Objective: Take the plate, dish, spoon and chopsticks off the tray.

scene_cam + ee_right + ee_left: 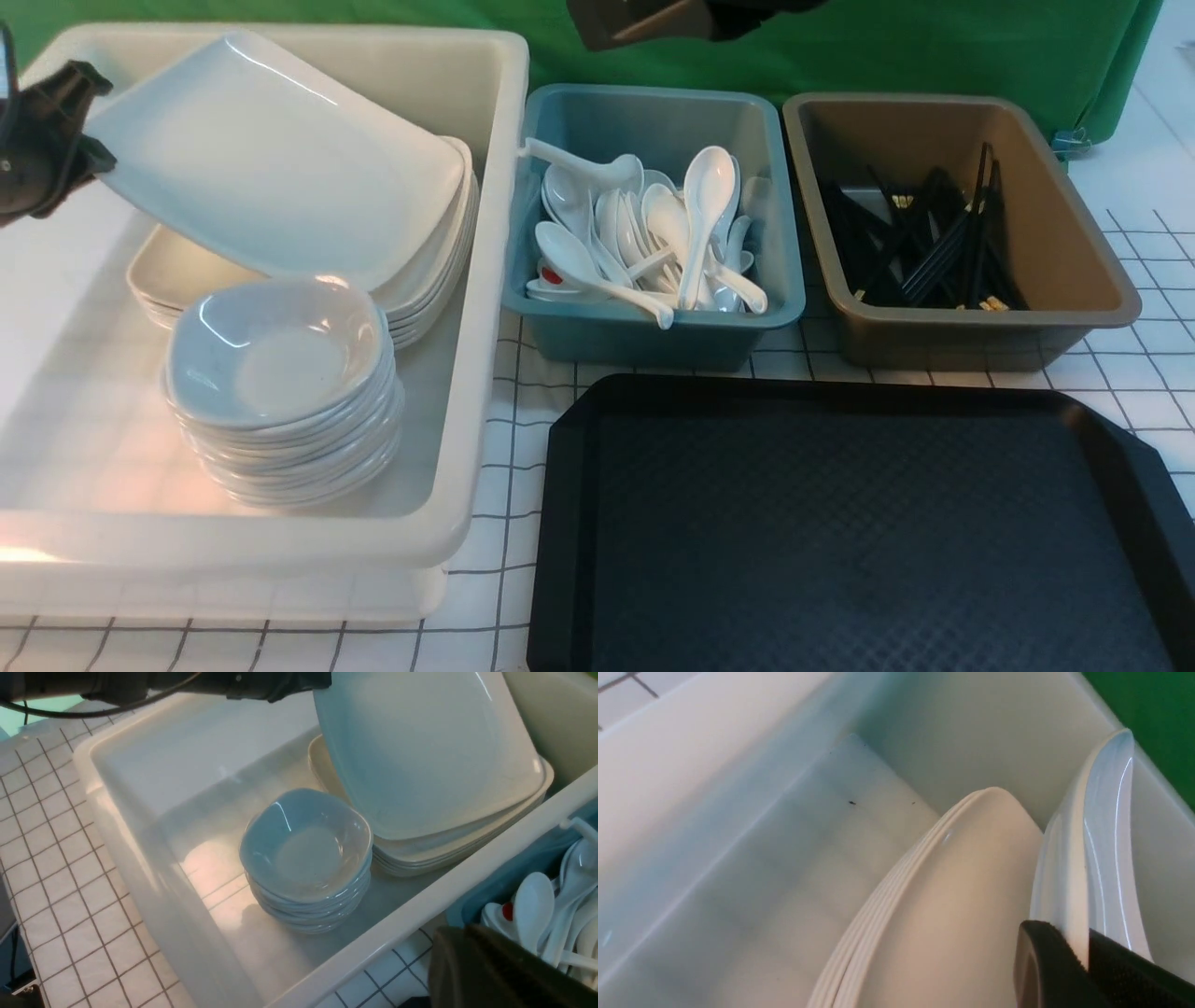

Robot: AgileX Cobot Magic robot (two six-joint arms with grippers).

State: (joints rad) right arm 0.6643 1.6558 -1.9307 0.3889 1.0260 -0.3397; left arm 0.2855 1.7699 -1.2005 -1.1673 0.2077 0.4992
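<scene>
Left gripper point(93, 126) is pinched narrow on the rim of the large glossy white square plate point(280, 159). The plate hangs tilted over the stack of matching white plates point(425, 280) inside the big cream plastic tub point(499, 168). The step in hand looks like the set-down: lower the held edge slowly until the plate lies flat and square on the stack, then let go. A drop from this tilt risks a slide or a chip. Stay off the pile of small rounded white dishes point(280, 373) just beside.

The black diamond-textured plastic tray point(840, 532) shows nothing on it, but its near side is cut off. The right gripper point(616, 26) is closed with nothing seen in it, and is mostly out of frame. Whether the plate's low edge touches the stack cannot be told. The left wrist view gives the finger pads point(1045, 970), the rim, the tub's inside walls and the edges of the stacked plates.
</scene>
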